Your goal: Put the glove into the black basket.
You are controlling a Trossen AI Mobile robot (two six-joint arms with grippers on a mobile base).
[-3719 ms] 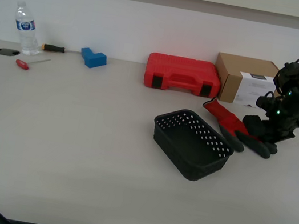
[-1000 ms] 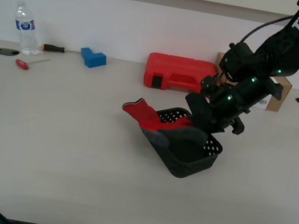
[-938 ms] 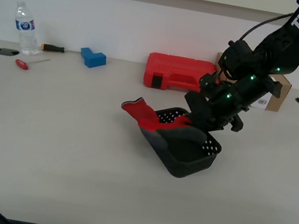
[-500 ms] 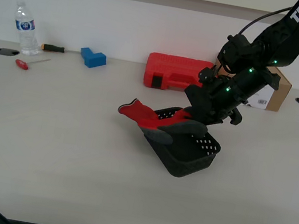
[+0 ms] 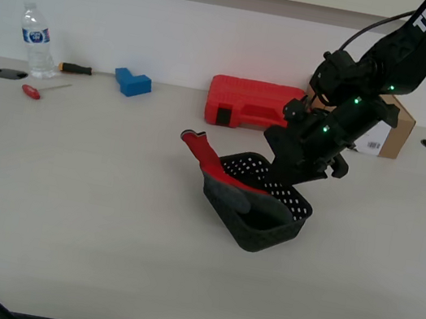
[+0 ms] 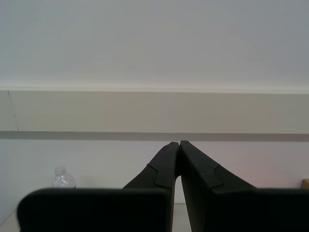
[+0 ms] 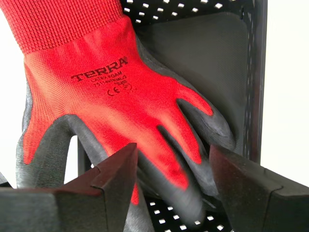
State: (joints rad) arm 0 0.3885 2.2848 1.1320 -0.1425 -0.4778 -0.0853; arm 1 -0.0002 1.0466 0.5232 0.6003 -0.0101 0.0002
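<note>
My first gripper [image 7: 169, 169] stands open just above the glove [image 7: 116, 101], its jaws spread and holding nothing. The glove's fingers lie inside the black basket [image 5: 259, 205] below the jaws, while the cuff leans out over the rim, away from the gripper. I judge a push is needed. My second gripper [image 6: 177, 159] is closed and empty, facing the wall.

- The glove [image 5: 229, 185] has dropped out of my first gripper [image 5: 283, 172]; it now lies draped in the black basket [image 5: 271, 229], fingers below the gripper, cuff sticking out over the rim on the far side from it.
- My first gripper's jaws have parted and stand apart above the glove's fingers.
- The gripper has stayed at about the same height over the basket.
</note>
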